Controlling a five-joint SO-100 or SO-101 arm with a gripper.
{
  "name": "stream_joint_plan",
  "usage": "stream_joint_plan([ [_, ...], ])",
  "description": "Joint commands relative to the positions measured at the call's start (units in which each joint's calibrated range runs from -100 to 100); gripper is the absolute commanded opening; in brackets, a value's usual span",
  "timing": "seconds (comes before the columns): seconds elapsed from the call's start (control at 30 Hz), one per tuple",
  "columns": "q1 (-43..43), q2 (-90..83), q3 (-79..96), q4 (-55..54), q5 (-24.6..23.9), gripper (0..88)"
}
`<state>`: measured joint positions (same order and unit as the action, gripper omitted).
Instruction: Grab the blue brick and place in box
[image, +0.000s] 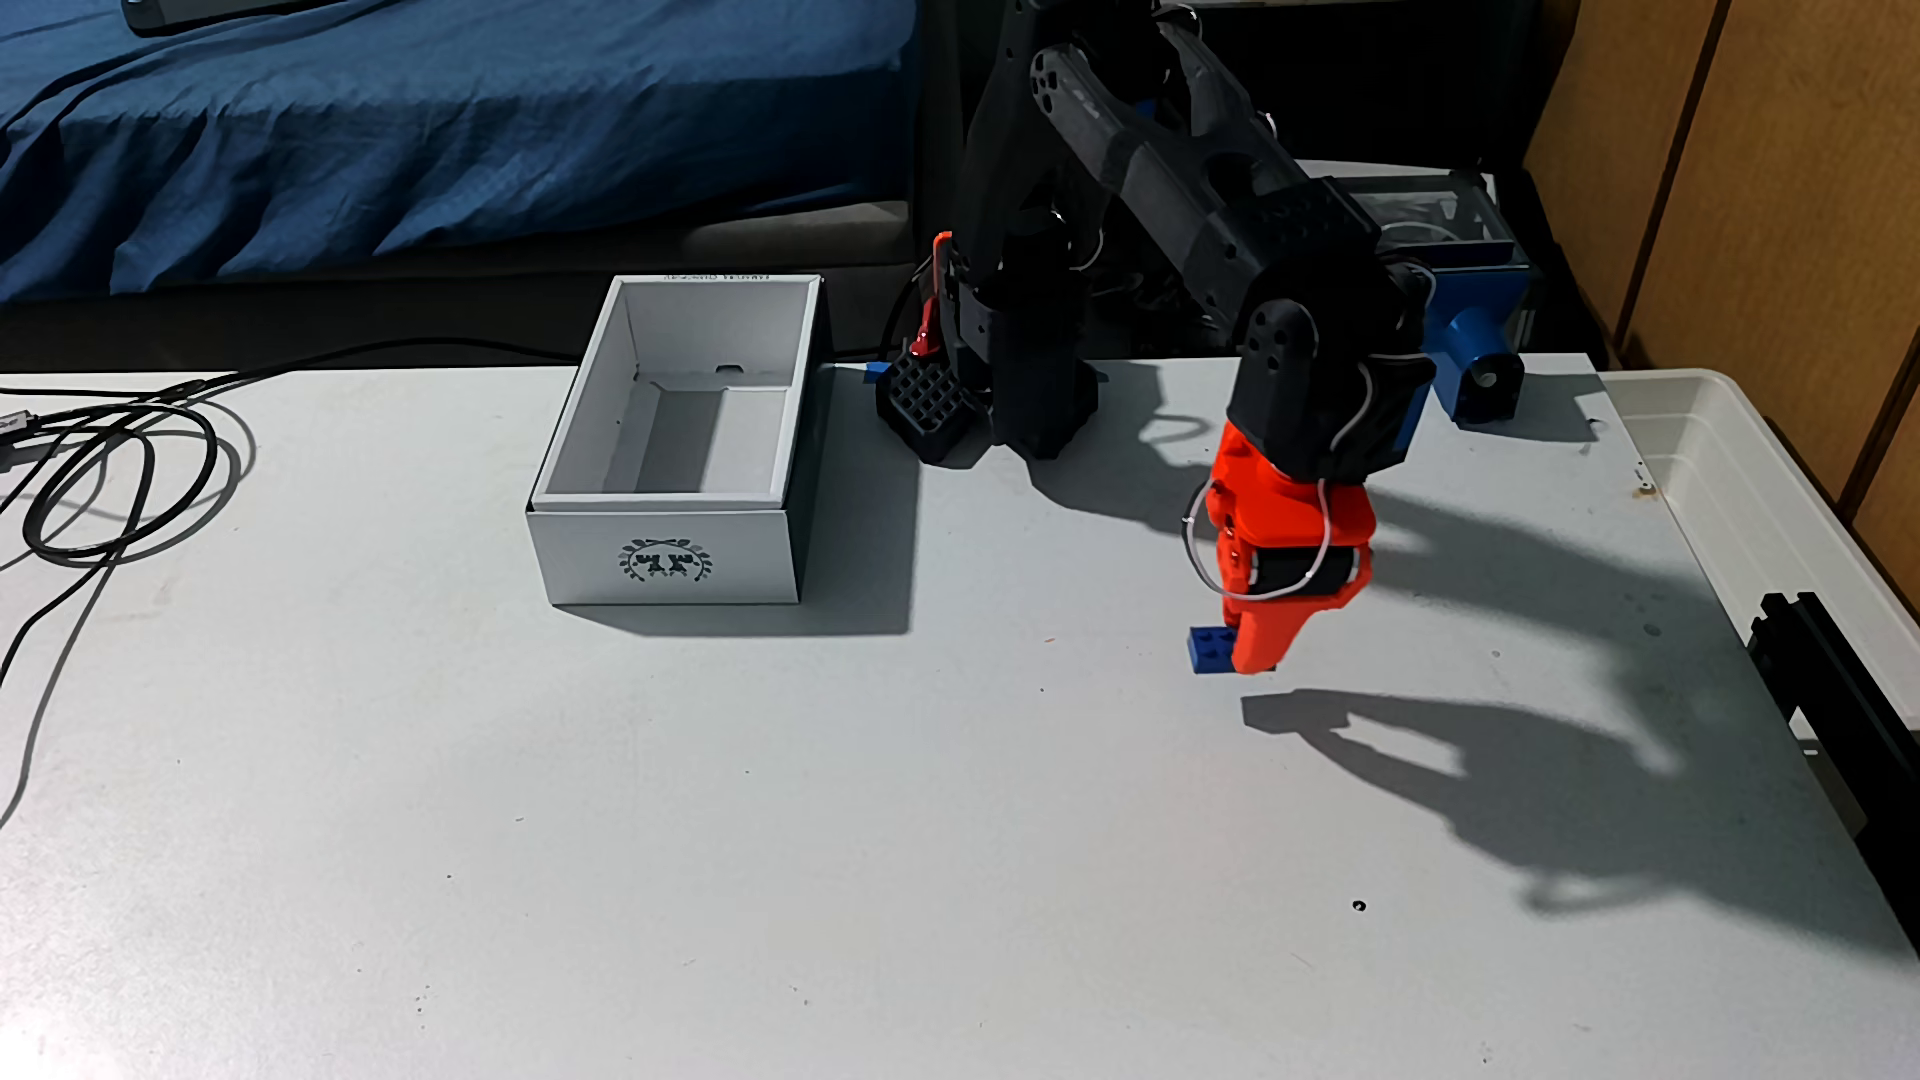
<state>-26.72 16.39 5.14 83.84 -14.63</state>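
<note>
In the fixed view, a black robot arm is reaching down over a pale grey table (727, 831), ending in an orange gripper (1252, 654) that is pointing straight at the tabletop. The jaws are pinching the blue brick (1212, 652), which is sticking out to the left of the orange fingertips. A separate shadow is lying on the table below and to the right, which suggests the brick is hanging just above the surface rather than resting on it.

The box (665, 556), white with a dark wreath emblem on its front, is sitting open and empty well apart to the left of the gripper, near the arm's base. A black cable (125, 488) is coiling at the far left edge, and a translucent white bin (1745, 498) is standing at the right.

The step in hand appears to be carrying the brick to the box. Doing it well likely means raising the brick higher than the box's near wall before swinging left, holding the pinch firm since the grip is off-centre, and releasing only once over the open interior.
</note>
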Motion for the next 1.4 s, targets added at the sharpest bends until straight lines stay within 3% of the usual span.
stream_joint_plan([
  [0.0, 2.3, -1.5, -4.5, 5.7, 0.2, 0.7],
  [0.43, 16.1, -19.4, -3.1, 10.0, 0.3, 0.8],
  [0.8, 24.7, -20.7, 2.0, 10.0, 3.3, 0.7],
  [1.37, 47.2, -21.0, -2.3, 10.0, 5.6, 0.7],
])
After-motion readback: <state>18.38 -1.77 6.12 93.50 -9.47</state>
